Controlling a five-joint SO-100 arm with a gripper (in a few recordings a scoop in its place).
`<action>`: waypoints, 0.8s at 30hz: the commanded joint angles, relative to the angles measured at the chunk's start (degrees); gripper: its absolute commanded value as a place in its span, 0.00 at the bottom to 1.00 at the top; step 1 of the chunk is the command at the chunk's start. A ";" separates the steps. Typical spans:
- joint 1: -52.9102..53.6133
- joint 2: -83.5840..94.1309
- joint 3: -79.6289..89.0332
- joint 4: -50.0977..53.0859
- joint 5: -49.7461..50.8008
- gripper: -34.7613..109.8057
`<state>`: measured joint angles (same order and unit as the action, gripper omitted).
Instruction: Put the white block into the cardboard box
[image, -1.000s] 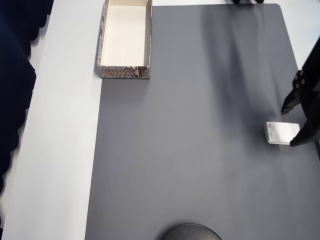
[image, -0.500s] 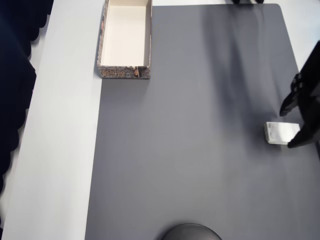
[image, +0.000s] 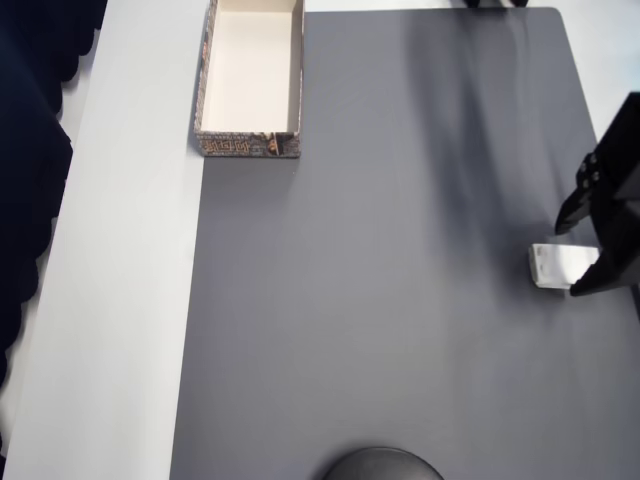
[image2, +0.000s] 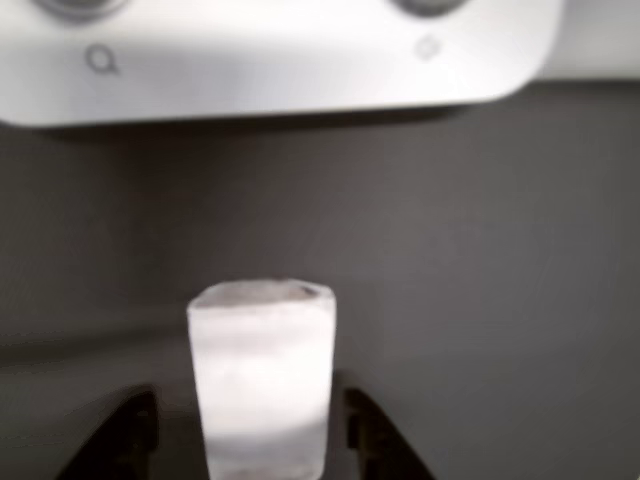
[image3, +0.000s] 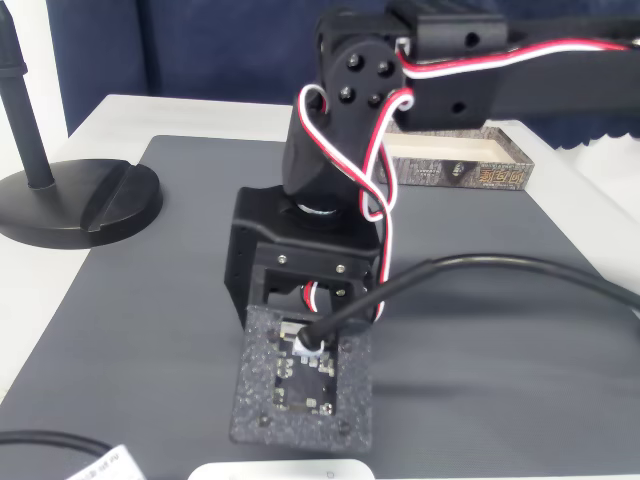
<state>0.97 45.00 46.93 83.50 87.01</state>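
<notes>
- The white block (image: 556, 266) lies flat on the grey mat (image: 400, 280) close to the mat's right edge in the overhead view, a little below the middle of that edge; in the wrist view the white block (image2: 262, 375) stands lengthwise in the lower middle of the picture.
- The gripper (image: 584, 250) is spread open around the right end of the block, one dark fingertip just above it and one just below it in the overhead view.
- In the wrist view the two dark fingertips (image2: 125, 430) flank the block's near end with a little gap on each side; whether they touch it cannot be told, and the block rests on the mat, not lifted.
- The cardboard box (image: 250, 80) sits at the far left corner of the mat in the overhead view, straddling the mat's left edge, well apart from the block, its cream inside showing and its patterned short wall facing the mat's middle.
- The fixed view has the box (image3: 470, 165) beyond the black arm (image3: 340, 150), whose red and white wires loop down the wrist.
- A black round stand base (image3: 75, 200) rests on the table at the left of the mat in that view.
- The mat covers most of the white table (image: 120, 300).
</notes>
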 joint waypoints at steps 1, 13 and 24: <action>0.00 0.70 -4.13 -0.53 0.53 0.42; 0.00 0.26 -4.39 -0.53 0.62 0.41; 0.00 -0.26 -4.48 -0.44 0.79 0.39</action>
<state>0.97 44.03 45.97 83.50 87.01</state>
